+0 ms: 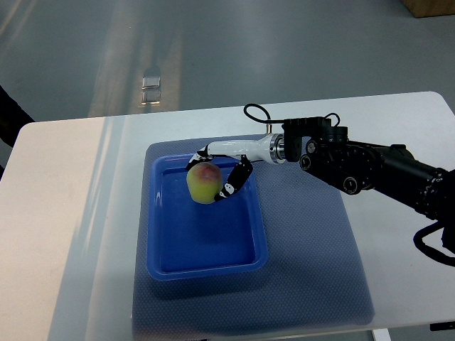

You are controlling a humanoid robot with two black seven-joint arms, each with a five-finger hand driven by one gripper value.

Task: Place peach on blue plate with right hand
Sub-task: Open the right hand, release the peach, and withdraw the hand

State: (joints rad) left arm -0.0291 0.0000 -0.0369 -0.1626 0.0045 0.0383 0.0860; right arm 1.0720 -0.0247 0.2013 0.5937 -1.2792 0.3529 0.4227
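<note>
One right hand [213, 174] clamps its fingers on the peach [202, 183] over the blue plate [206, 263] (no lettering legible anywhere).

I see right hand [213, 172] gripping peach [202, 183] over blue plate [206, 241], on the mat [313, 270], white table [64, 213].

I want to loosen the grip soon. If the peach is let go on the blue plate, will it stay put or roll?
The peach looks rounded, so it may roll slightly. The blue plate has a raised rim that would likely stop it. The right hand holds it over the plate's far part.
</note>
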